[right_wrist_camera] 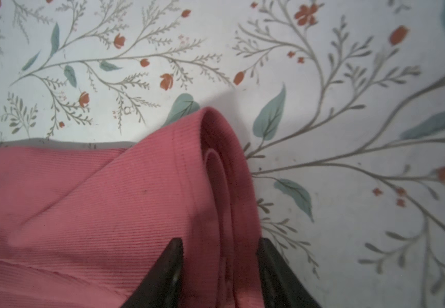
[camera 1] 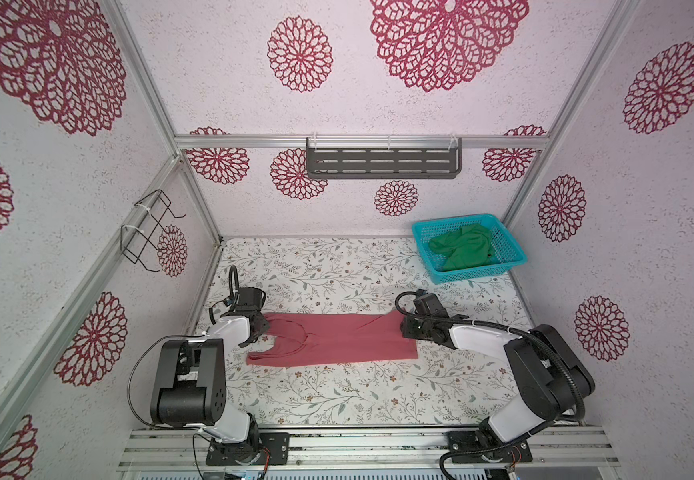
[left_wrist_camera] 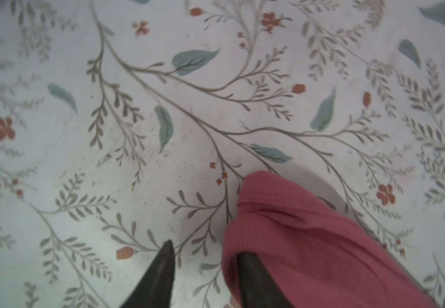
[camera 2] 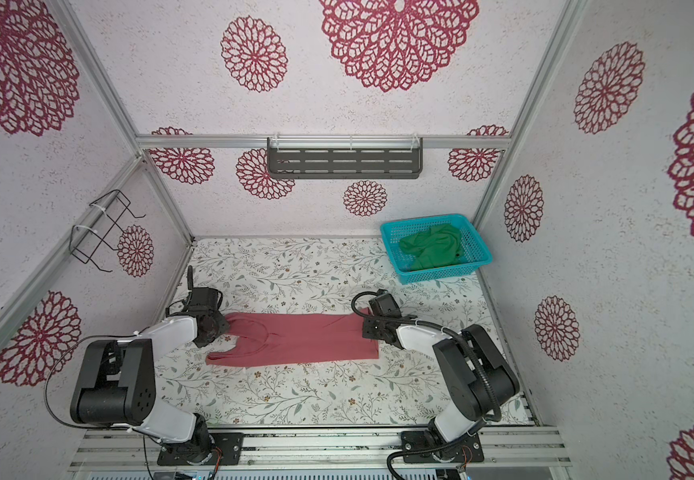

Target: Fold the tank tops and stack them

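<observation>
1. At the left end of the worktop [camera 1: 337,399], the left pincer [camera 1: 258,328] sits low over the shoulder-strap end of the pink tank top [camera 1: 337,340]. In the left wrist view its fingers [left_wrist_camera: 160,277] stand apart. One is bare above the printed surface and the other has the strap end beneath it. Nothing is clamped, since the cloth only lies under that single finger. This pose would fit either taking up or letting go of the strap.

2. Between the two arms, the pink tank top lies across the middle of the worktop, with its straps to the left and its hem to the right. It appears to be doubled lengthwise into a narrow band. Laid this way, it puts one end within reach of each arm, which probably explains its placement.

3. At the right end of the band, the right pincer [camera 1: 406,327] meets the far hem corner, which is drawn up slightly toward it. In the right wrist view its fingers [right_wrist_camera: 170,266] are apart and astride a rolled loop of hem that stands between them and touches both. The hold looks slack rather than pinched.

4. Toward the far right corner, the turquoise basket [camera 1: 482,272] holds the green tank top [camera 1: 463,249], which is crumpled and well apart from both pincers. It is judged to be awaiting its turn, so folding looks unfinished and stacking has not begun.
</observation>
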You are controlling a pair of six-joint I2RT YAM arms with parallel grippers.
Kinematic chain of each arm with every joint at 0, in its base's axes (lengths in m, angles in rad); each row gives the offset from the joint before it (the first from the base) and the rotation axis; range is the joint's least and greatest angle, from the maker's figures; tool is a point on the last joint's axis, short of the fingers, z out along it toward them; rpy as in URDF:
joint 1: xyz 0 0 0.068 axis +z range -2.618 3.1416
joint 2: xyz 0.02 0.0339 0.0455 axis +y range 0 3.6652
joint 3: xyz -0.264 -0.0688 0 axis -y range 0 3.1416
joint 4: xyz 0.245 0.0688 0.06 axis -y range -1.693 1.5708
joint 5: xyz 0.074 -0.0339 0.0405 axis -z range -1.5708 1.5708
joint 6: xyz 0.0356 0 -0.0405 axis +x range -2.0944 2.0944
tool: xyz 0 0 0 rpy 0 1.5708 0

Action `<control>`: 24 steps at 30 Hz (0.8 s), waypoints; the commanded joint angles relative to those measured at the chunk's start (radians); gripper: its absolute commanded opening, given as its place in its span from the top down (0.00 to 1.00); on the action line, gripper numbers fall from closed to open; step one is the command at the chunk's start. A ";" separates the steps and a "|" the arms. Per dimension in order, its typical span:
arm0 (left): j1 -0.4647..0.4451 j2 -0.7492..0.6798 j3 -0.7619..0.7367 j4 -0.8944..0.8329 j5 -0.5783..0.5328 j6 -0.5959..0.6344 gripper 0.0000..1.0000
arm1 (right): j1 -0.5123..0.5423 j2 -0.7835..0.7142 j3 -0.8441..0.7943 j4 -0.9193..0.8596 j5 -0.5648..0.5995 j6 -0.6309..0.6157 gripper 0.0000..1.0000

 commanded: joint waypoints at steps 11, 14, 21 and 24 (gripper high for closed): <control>-0.082 -0.289 0.090 -0.201 -0.012 -0.007 0.21 | 0.018 -0.063 0.126 -0.133 -0.045 -0.141 0.42; -0.200 -0.256 0.115 -0.225 0.015 -0.051 0.32 | 0.025 -0.041 0.129 -0.182 -0.053 -0.102 0.53; -0.459 -0.048 0.197 -0.230 0.102 -0.130 0.49 | 0.028 -0.056 0.090 -0.244 -0.076 0.008 0.62; -0.516 0.000 0.191 -0.193 0.130 -0.163 0.50 | 0.039 -0.055 0.067 -0.222 -0.095 0.031 0.57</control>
